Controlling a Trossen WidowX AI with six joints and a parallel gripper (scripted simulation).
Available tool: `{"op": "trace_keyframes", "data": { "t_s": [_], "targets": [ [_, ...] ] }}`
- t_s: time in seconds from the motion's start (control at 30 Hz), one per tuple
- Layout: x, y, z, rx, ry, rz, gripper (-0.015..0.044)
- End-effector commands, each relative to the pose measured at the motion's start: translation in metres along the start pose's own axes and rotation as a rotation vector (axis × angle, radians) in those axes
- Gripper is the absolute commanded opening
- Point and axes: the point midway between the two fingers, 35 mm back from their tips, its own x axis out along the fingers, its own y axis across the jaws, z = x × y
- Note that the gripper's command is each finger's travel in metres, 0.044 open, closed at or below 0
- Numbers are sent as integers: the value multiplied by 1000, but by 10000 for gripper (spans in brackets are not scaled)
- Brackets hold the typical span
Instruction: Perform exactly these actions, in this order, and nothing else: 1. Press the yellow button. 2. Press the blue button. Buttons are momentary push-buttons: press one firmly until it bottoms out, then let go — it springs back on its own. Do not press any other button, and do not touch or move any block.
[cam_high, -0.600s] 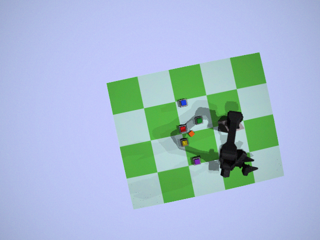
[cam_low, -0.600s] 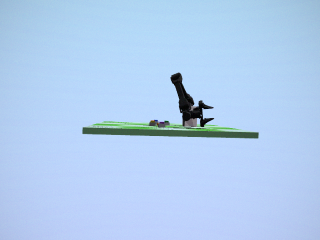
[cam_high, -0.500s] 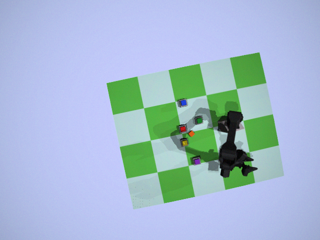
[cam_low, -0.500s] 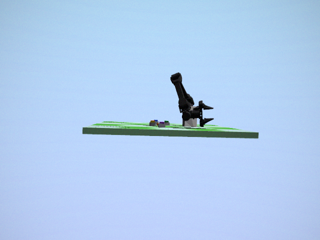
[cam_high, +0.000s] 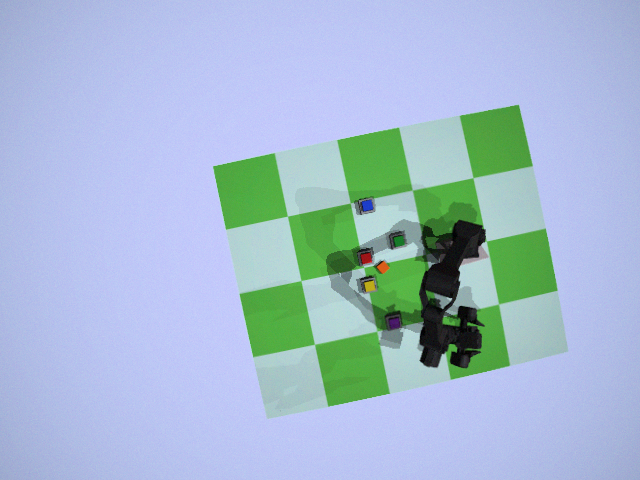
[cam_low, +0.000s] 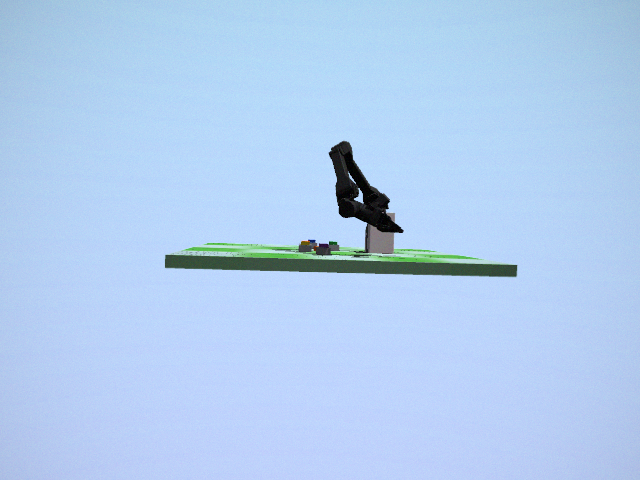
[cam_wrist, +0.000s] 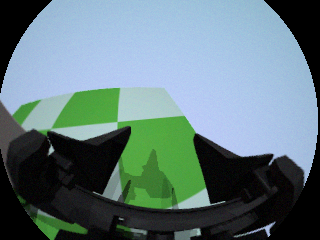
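The yellow button (cam_high: 369, 285) (cam_low: 305, 242) sits in a grey housing left of the arm in the top view. The blue button (cam_high: 367, 205) (cam_low: 311, 241) sits in a similar housing farther up in that view, partly hidden behind the yellow one in the exterior view. My gripper (cam_high: 481, 338) (cam_low: 400, 230) (cam_wrist: 162, 133) is open and empty. It is above the board, right of both buttons and lower than them in the top view, pointing away from them to the right. Neither button is visible in the wrist view.
A red button (cam_high: 365, 257) and an orange block (cam_high: 382, 267) are close to the yellow button. A green button (cam_high: 398, 240) is between the blue button and the arm. A purple button (cam_high: 393, 322) is between the yellow button and the gripper. The pinkish base block (cam_low: 380, 240) is near the gripper.
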Motion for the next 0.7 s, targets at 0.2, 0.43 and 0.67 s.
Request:
{"op": "trace_keyframes", "data": {
  "t_s": [0.2, 0.43, 0.67],
  "targets": [
    [-117, -12, -41, 962, 391, -280, 400],
    [-180, 1, -59, 1411, 505, -535, 400],
    [-249, 28, -73, 1849, 555, -882, 400]
  ]
}}
